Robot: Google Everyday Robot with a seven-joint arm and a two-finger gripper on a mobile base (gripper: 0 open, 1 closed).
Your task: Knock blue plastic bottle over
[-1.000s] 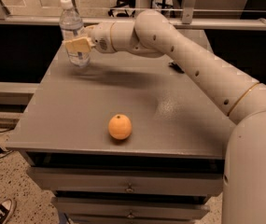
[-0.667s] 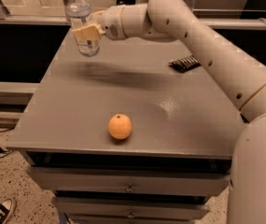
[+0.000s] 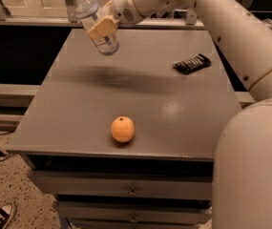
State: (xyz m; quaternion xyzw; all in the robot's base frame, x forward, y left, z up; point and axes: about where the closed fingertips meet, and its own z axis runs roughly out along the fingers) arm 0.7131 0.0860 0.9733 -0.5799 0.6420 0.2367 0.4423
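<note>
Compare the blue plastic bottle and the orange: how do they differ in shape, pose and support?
The blue plastic bottle is slim and clear; the orange is round and opaque. The bottle hangs tilted, cap upper left, held by the gripper above the far left of the table; the orange rests free on the table near its front edge. Both are apart from the dark wrapper at the right.

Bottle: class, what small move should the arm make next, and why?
Probably lower the bottle toward the table and release it on its side. The pincer grips it, tilted, in the air above the table's far corner, so it is not yet lying down.
</note>
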